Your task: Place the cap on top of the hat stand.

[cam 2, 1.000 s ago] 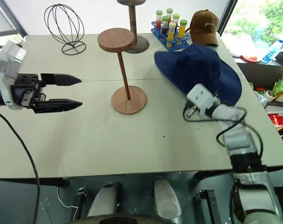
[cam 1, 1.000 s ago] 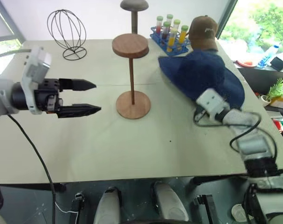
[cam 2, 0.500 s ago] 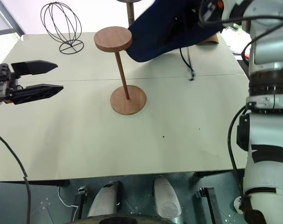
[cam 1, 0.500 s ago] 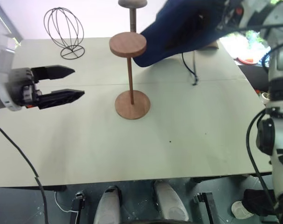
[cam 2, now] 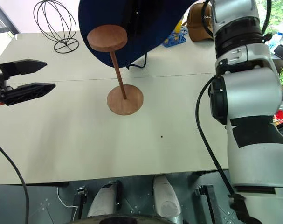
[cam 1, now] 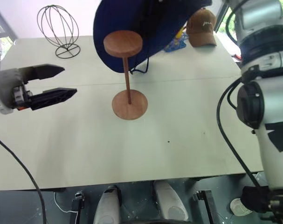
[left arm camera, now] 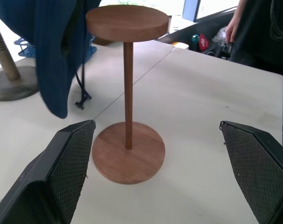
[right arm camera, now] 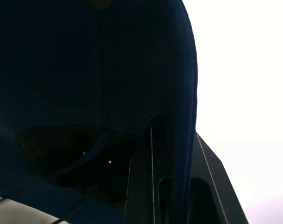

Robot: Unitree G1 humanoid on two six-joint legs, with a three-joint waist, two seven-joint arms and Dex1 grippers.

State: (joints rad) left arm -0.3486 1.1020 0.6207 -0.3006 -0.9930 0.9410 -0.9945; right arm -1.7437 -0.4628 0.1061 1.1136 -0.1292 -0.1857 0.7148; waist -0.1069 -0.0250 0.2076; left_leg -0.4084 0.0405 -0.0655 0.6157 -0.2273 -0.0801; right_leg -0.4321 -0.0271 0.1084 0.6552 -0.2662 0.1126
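From the head views, the right gripper itself is out of frame past the top edge, as is the top of the cap; only the raised right arm is showing. A second ago the cap was lying on the table (cam 1: 188,154) at the right with the arm low beside it; now it is hanging in the air just behind and above the disc top of the hat stand (cam 1: 126,74), its brim drooping past the disc and a cord dangling below. The left gripper (cam 1: 69,81) is hovering at the table's left with its jaws parted and nothing between them, slightly further left than before. A wire globe stand (cam 1: 57,30), a small brown cap (cam 1: 203,28) and a partly covered blue tube rack are standing at the back.

From the left wrist, the stand is sitting between the spread fingers (left arm camera: 62,172), with the cap hanging beside its top and a person standing past the table's edge.

From the right wrist, dark blue fabric is being clamped between the closed fingers (right arm camera: 148,186).
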